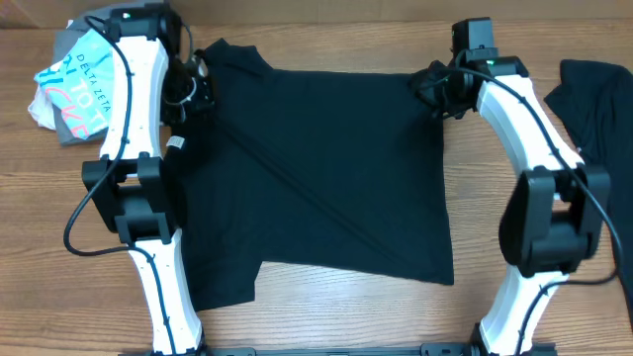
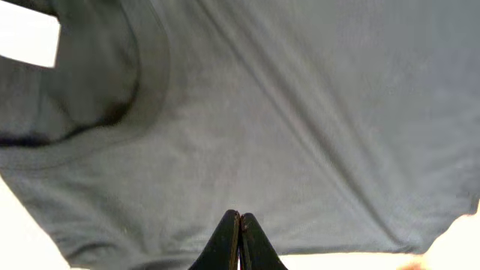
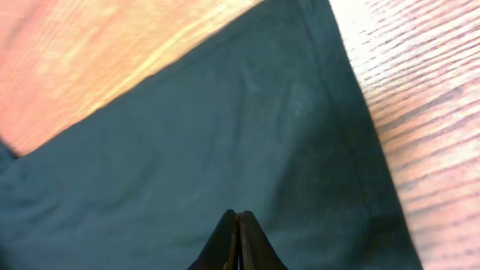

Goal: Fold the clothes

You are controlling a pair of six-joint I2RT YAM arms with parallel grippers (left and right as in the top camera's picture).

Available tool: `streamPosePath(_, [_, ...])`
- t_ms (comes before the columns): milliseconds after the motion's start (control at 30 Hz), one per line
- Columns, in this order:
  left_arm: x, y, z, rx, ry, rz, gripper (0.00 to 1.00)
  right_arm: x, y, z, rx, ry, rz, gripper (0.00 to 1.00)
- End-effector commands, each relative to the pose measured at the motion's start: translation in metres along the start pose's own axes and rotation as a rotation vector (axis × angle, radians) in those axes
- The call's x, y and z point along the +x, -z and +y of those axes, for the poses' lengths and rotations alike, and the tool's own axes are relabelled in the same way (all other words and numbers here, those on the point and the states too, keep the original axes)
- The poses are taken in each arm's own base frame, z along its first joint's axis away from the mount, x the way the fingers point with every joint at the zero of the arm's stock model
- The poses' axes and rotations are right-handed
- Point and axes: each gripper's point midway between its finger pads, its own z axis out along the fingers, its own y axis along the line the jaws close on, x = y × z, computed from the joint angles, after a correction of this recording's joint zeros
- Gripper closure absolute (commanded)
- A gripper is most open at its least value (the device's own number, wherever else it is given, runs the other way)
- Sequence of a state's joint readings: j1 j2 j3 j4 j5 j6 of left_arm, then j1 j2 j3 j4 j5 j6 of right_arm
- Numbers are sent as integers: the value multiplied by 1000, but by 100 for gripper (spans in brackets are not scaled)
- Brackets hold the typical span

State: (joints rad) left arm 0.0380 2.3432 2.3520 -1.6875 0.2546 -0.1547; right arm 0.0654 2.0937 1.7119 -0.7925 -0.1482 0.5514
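The black T-shirt [image 1: 326,178] lies spread over the middle of the wooden table, with a diagonal crease across it and its top edge running straight between the two grippers. My left gripper [image 1: 198,84] is at the shirt's top left corner, near the sleeve. In the left wrist view its jaws [image 2: 239,215] are shut at the fabric's edge, with the shirt [image 2: 300,112] and its collar [image 2: 150,75] filling the view. My right gripper [image 1: 432,91] is at the top right corner. Its jaws [image 3: 238,214] are shut, empty, above the shirt [image 3: 225,135] near a hem.
A pile of clothes with a grey and teal printed garment [image 1: 74,79] lies at the back left. Another dark garment [image 1: 598,109] lies at the right edge. Bare wooden table [image 1: 326,316] shows in front of the shirt.
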Motion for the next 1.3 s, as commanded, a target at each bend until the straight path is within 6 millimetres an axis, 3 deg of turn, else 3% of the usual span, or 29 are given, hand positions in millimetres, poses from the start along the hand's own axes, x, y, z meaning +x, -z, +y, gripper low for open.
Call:
streamPosePath(0, [29,65,-18,11,-100,-150,95,-21,-1,-10,19,-11,-47,95])
streamPosePath(133, [70,91,-19,-37,-130,-197,96,-33,0,-14,22,-18,-88,95])
streamPosePath(267, [109,84,-16,-8,-106,-203,95,-37,-5,-13,14,-21,-102,95])
streamPosePath(367, [134,57,-7,15,-76,-199,95,-37,-11,-15,16,-21,-99,96])
streamPosePath(500, [166,0,13,19,-30,-143,94,-41,-15,-13,8,15,-112,96])
streamPosePath(633, [173,-45,21,47,9,-106,96,-41,-15,-3,-37,27,-109,96])
streamPosePath(767, [177,-76,31,43,69,-83,96,-40,-22,4,-46,42,-116,96])
streamPosePath(933, [188,-107,45,26,118,-22,96,-36,-50,1,-54,44,-97,96])
streamPosePath(1067, [191,-122,54,26,152,-10,96,-30,-77,-7,-48,40,-73,96])
streamPosePath(1267, [195,-126,60,20,172,2,96,-25,-103,-17,-32,37,-60,96])
